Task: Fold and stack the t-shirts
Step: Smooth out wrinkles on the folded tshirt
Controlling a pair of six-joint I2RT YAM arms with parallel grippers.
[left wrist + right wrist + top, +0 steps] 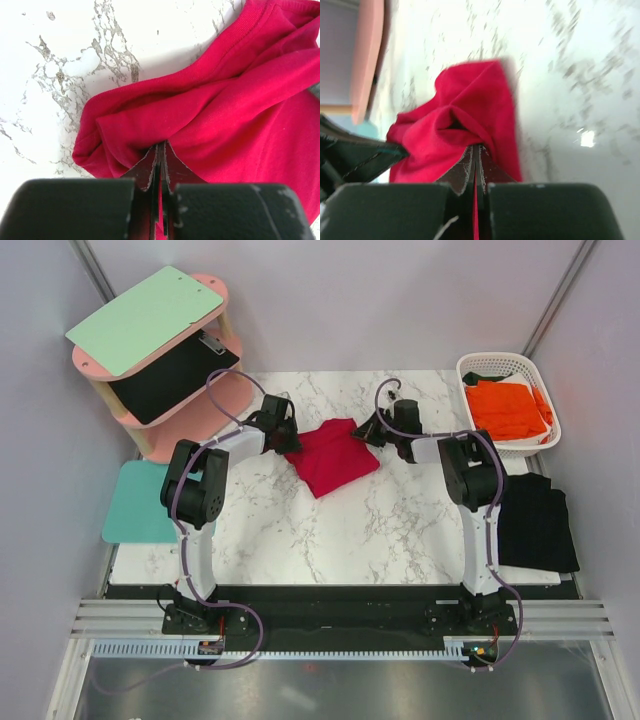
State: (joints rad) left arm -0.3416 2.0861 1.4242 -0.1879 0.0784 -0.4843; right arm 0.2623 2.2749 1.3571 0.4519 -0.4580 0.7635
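Left gripper (160,150) and right gripper (475,149) each have their jaws pinched closed on a fold of the crimson red t-shirt (335,455), as we see in the wrist views. We find the shirt bunched on the marble table (400,530), nearer the far edge than the near one, the left gripper at its left rim and the right gripper at its far right corner. A broad stretch of marble shows between the shirt and the near edge. An orange t-shirt (505,408) sits folded in a white basket (500,361) at the far right corner. A black t-shirt (535,520) lies flat along the right edge, beside the right arm (480,525)
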